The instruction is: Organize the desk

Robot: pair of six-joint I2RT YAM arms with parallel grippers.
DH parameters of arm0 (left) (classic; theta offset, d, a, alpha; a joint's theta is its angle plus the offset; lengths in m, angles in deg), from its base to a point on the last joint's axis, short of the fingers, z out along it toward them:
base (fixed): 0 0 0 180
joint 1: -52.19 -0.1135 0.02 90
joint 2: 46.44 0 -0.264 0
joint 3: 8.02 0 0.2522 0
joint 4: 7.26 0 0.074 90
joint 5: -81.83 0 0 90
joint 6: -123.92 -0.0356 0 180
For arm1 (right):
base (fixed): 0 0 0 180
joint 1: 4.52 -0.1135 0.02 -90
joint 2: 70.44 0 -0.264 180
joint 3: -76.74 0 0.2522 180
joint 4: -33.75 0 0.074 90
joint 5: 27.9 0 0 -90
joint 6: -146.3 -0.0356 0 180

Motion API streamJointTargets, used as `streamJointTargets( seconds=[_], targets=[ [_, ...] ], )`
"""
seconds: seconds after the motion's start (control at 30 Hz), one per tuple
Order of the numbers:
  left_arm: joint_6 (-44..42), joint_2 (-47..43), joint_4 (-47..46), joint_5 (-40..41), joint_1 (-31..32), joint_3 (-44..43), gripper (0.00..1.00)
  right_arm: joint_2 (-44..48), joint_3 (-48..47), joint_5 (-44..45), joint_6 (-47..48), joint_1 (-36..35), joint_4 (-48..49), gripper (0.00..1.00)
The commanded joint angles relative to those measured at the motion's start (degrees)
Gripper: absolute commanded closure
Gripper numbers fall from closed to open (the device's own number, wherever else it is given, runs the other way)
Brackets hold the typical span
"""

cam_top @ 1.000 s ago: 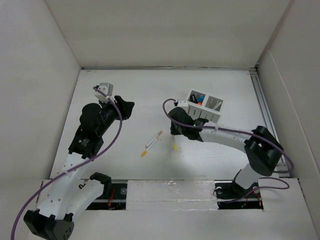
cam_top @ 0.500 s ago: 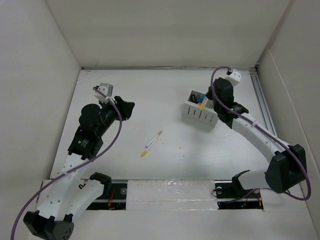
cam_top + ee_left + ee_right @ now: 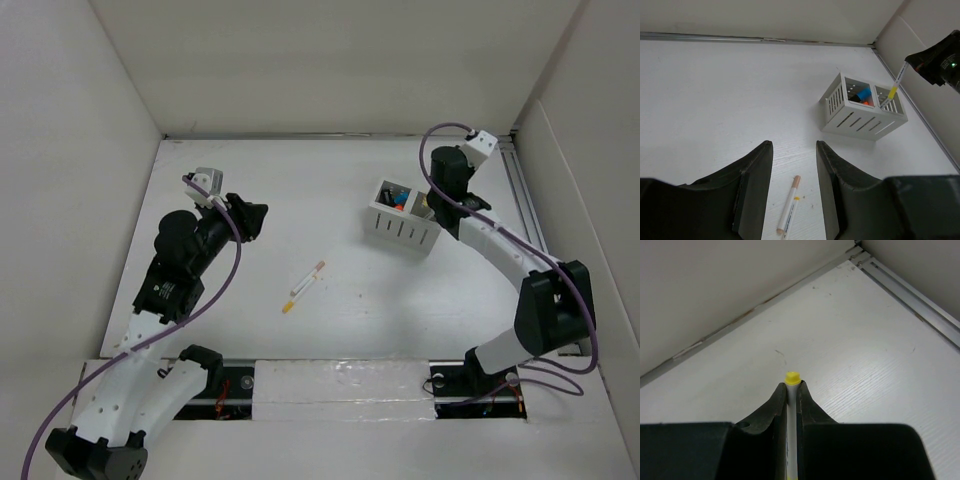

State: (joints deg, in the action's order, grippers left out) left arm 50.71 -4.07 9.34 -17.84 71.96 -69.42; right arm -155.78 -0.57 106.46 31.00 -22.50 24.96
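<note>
Right pincer (image 3: 791, 392): fingers together, clamped on a held pen (image 3: 792, 378). The yellow end pokes out just past the fingertips.

The held pen hangs steeply below the pincer, slanted. In the left wrist view its low end sits in the mouth of the organizer (image 3: 860, 120), in the compartment on the pincer's own side. How deep it reaches I cannot tell. The other compartment holds blue and orange items.

The drop turns on that line. The organizer lies straight below the right pincer, and the pen's long axis is near upright and aimed into the slot. My read: release is close and little correction is needed. The risk is the pen tipping out over the rim.

Left pincer (image 3: 794, 150): fingers apart, nothing between them, hovering above the desk (image 3: 715, 100).

A loose pen (image 3: 789, 212) lies flat on the desk just ahead of and under the left pincer. Its long axis runs roughly along the pincer's reach, a little skewed. The left arm is nearer to it; the right arm is well off.

The desk spreads beneath both pincers.
</note>
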Motion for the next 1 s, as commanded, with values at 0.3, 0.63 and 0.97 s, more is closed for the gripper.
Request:
streamJointTargets(
  seconds=[0.3,0.63,0.97],
  targets=[
    [0.25,1.13,-2.48,-0.35,0.09,-1.14,0.64,-2.99,0.79,5.57,0.52,-1.0,5.4,0.99],
    [0.34,1.67,-2.39,-1.4,0.09,-0.97,0.64,-2.99,5.62,10.04,-3.35,-5.4,5.75,0.92],
    [0.34,2.36,-2.39,-0.88,0.09,-1.32,0.64,5.17,6.68,5.31,-4.85,-8.13,4.79,0.58]
  ],
)
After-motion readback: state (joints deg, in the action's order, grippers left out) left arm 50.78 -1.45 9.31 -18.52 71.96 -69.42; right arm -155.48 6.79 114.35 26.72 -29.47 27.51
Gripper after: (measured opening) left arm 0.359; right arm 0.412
